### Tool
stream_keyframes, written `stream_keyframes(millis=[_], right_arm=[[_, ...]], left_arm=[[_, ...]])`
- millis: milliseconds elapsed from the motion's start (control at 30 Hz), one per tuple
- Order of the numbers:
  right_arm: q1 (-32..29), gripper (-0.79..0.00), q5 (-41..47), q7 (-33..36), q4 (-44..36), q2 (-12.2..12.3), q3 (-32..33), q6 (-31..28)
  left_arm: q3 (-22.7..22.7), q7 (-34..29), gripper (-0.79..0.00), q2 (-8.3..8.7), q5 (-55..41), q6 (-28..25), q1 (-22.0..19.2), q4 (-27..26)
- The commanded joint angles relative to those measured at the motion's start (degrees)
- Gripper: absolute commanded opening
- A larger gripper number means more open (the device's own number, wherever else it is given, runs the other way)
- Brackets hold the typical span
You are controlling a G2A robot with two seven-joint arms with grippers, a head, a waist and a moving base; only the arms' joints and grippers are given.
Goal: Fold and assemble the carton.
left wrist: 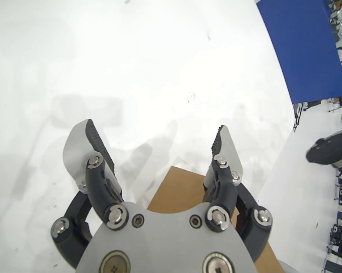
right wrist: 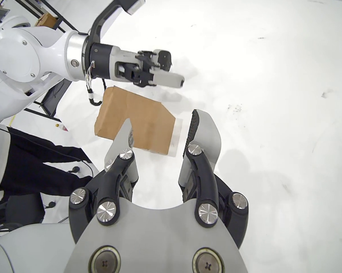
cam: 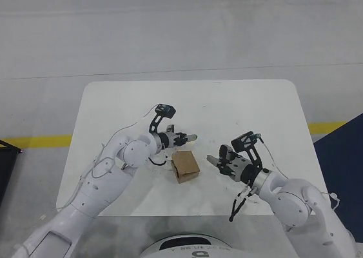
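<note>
A small brown carton (cam: 185,166) stands closed on the white table (cam: 252,103), near its front middle. In the right wrist view the carton (right wrist: 137,120) shows a folded top and a pale strip along one end. My left gripper (cam: 191,137) hovers just behind the carton, open and holding nothing; its own view has the carton (left wrist: 182,188) low, beneath the wrist and the right finger's base. My right gripper (cam: 215,159) is to the carton's right, a short gap away, open and empty. From the right wrist view the left gripper (right wrist: 166,72) hangs above the carton.
The table's far half and right side are bare white surface with a few dark scuffs. A blue panel (cam: 362,155) stands off the table's right edge. A yellow floor line (cam: 33,140) runs past the left side.
</note>
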Motion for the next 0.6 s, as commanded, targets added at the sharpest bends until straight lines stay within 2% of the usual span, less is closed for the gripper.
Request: stream_keyframes(millis=[0,133,233,333,367,433,567], right_arm=[[-0.1,-0.246,0.7,0.0,0.5,-0.1,-1.1,1.5],[0.9,-0.243,4.2,0.2,2.3,-0.5,-3.6,4.2],[2.1,-0.271,7.5,0.2,4.2,-0.8,-5.1,5.6],[3.5,-0.286,8.4,-0.8,6.5,-1.0,-6.4,5.5],[3.9,-0.262,8.6,-1.1,7.3,-1.1,-7.0,5.3],[4.5,-0.262,8.3,-1.7,8.5,-1.2,-8.0,5.2],[5.6,-0.308,9.7,-2.0,9.8,-1.4,-9.5,5.6]], left_arm=[[-2.7,0.5,0.000,0.70,1.1,0.5,1.5,-1.9],[-10.1,-1.2,0.000,2.52,-0.9,0.8,8.2,-12.2],[-16.6,-6.2,0.000,4.06,-3.3,1.1,15.5,-22.2],[-22.0,-11.3,0.000,5.40,-1.4,2.0,22.6,-29.3],[-23.5,-13.0,0.000,5.75,-0.6,2.6,24.8,-30.9],[-25.7,-15.3,0.000,6.29,0.9,3.6,28.4,-33.6],[-26.2,-17.6,0.000,6.87,6.4,5.0,32.4,-35.5]])
